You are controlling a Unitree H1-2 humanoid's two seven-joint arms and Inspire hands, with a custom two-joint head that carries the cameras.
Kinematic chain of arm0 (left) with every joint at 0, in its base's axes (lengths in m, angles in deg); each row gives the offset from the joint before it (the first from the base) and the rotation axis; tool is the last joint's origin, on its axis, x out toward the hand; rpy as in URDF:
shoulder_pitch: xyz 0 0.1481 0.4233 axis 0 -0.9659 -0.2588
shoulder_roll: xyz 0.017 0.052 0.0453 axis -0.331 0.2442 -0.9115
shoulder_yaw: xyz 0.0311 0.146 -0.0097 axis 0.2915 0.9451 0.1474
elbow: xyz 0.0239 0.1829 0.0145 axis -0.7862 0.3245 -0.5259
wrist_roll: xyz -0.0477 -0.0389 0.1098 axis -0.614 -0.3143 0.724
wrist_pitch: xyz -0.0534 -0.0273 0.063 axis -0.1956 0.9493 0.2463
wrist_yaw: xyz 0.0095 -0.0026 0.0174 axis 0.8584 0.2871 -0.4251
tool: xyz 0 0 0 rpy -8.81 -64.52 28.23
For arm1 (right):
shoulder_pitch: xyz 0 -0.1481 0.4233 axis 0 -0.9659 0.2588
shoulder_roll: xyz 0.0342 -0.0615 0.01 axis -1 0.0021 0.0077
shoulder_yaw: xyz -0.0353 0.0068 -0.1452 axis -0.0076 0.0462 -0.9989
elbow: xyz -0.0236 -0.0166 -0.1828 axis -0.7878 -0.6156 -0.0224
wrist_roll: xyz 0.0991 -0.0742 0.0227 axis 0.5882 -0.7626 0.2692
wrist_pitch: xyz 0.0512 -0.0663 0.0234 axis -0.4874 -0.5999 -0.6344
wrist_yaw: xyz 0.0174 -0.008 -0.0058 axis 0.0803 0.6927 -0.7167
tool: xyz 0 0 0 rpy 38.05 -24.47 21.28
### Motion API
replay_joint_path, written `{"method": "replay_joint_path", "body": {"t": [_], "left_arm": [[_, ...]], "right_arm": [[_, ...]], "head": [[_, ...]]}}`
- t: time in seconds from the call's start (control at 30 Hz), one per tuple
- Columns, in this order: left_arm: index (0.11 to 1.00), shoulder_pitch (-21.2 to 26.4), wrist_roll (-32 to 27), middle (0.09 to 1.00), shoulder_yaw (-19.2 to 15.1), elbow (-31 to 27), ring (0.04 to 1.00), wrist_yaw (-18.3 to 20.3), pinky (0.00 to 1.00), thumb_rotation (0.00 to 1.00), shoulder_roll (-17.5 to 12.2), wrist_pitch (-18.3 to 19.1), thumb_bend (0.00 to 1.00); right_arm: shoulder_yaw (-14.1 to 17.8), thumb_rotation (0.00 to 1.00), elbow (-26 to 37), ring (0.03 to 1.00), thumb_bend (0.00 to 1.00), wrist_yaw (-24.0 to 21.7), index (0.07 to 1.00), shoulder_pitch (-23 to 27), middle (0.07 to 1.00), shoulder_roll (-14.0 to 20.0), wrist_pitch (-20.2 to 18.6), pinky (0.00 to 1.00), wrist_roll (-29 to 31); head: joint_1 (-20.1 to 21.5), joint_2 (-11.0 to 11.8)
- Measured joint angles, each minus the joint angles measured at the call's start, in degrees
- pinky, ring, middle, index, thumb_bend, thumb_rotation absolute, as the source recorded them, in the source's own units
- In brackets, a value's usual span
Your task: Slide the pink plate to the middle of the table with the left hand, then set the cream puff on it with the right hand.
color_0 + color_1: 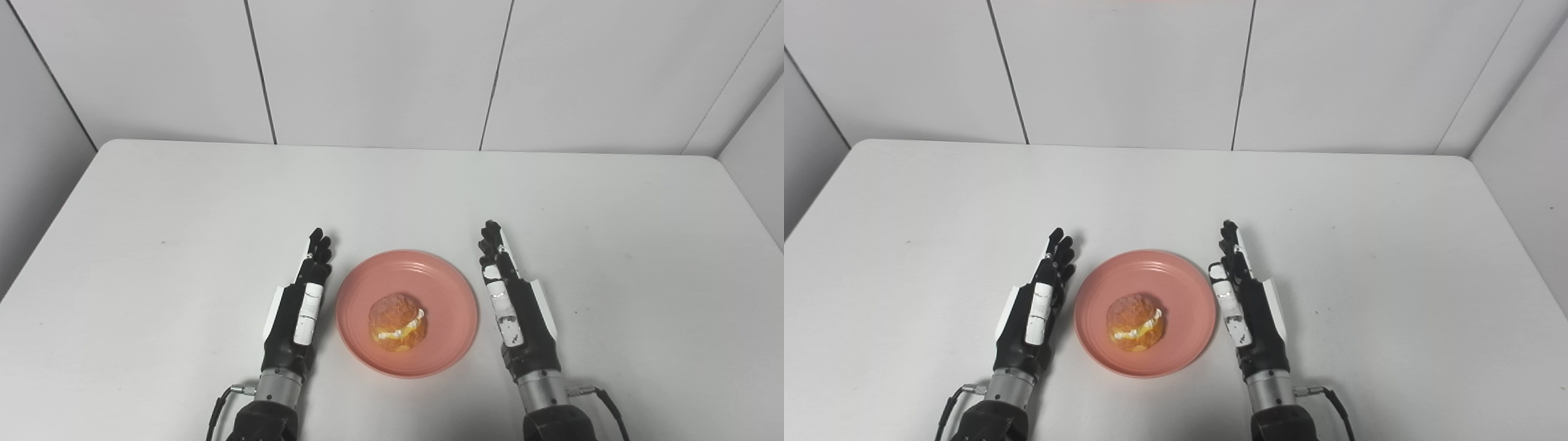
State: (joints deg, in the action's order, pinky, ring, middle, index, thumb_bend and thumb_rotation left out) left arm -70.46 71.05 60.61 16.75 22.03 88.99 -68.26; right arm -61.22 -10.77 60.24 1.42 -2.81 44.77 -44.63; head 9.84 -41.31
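A pink plate [429,282] lies on the white table near its front middle. On it, slightly toward the near side, sits a golden cream puff [397,321] with a white cream filling. My left hand [303,303] stands on edge just left of the plate, fingers straight and pointing away, holding nothing. My right hand [511,300] stands the same way just right of the plate, open and holding nothing. Neither hand touches the plate or the puff.
The white table [184,214] stretches wide to the left, right and far side of the plate. White panelled walls [380,67] close in behind and at both sides. Thin cables hang off both wrists near the bottom edge.
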Motion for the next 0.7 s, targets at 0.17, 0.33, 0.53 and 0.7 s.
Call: {"method": "replay_joint_path", "body": {"t": [0.17, 0.33, 0.53, 0.7], "left_arm": [[1.0, 0.0, 0.0, 1.0, 0.01, 0.09, 1.0, 0.02, 1.0, 1.0, 0.0, -0.14, 0.78], [1.0, -0.01, 0.05, 1.0, 0.01, 0.18, 1.0, 0.01, 1.0, 1.0, -0.05, -0.38, 0.79], [1.0, -0.01, 0.27, 1.0, 0.11, 0.45, 1.0, 0.05, 1.0, 1.0, -0.17, -0.9, 0.79], [1.0, -0.02, 0.24, 1.0, 0.1, 0.32, 1.0, 0.54, 1.0, 1.0, -0.52, -0.76, 0.8]], "right_arm": [[0.67, 1.0, -0.1, 1.0, 0.62, -1.61, 1.0, 0.35, 1.0, 0.8, -3.2, 1.0, 2.85], [2.67, 0.98, -0.09, 1.0, 0.59, -0.83, 1.0, 1.34, 1.0, 0.54, -6.1, 1.0, 4.36], [3.11, 0.98, 0.1, 1.0, 0.49, 0.28, 1.0, 1.36, 1.0, -0.89, -8.33, 1.0, 4.59], [3.63, 1.0, 1.33, 1.0, 0.45, 0.24, 1.0, 1.35, 1.0, -1.16, -10.84, 1.0, 6.26]], "head": [[0.0, -0.26], [-0.17, -0.44], [-0.09, -0.17], [-0.35, -0.26]]}}
